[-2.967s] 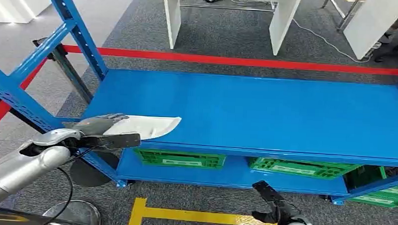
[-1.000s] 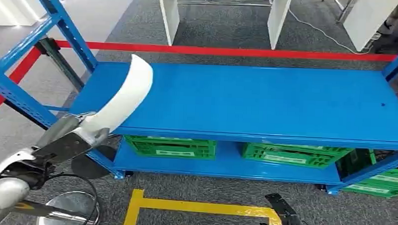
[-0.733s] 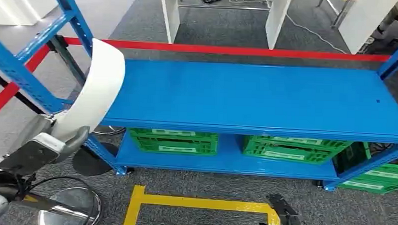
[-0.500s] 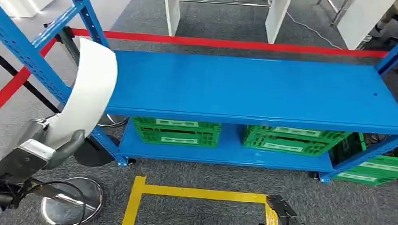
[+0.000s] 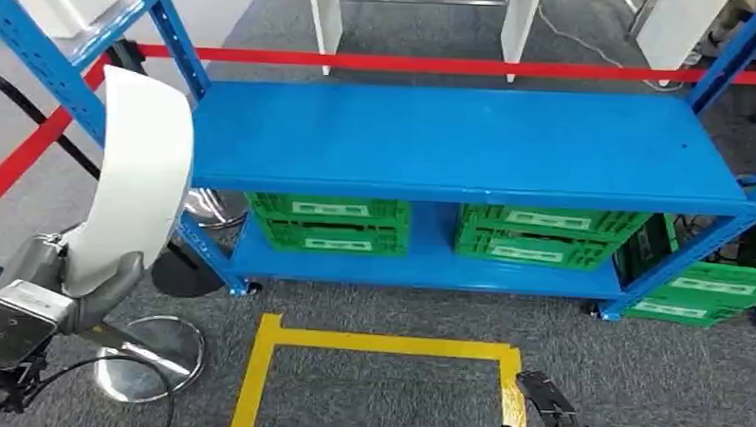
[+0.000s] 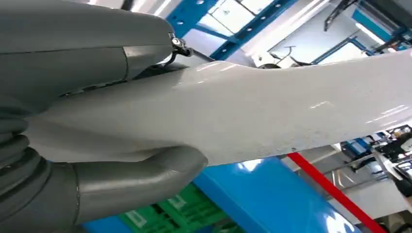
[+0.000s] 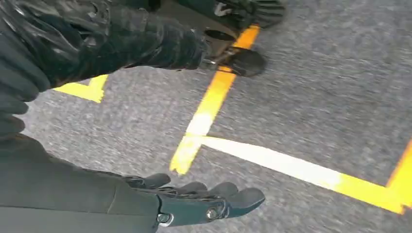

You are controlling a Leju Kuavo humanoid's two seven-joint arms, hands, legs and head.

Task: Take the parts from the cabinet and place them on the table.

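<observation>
At 8 o'clock of head view, left hand (image 5: 63, 278) grips long curved white part (image 5: 143, 167), part rising toward 12 o'clock beside blue cabinet (image 5: 453, 140); green crates (image 5: 331, 221) on lower shelf; yellow floor tape (image 5: 370, 344) at 6 o'clock; right hand (image 5: 547, 414) at 5 o'clock.
Left wrist view: thumb and fingers (image 6: 145, 170) clamped round white part (image 6: 272, 111).
Right wrist view: right hand (image 7: 204, 201) holds nothing, fingers extended over grey carpet (image 7: 330, 97).

white labels on green crates (image 5: 328, 221), text too small to read
</observation>
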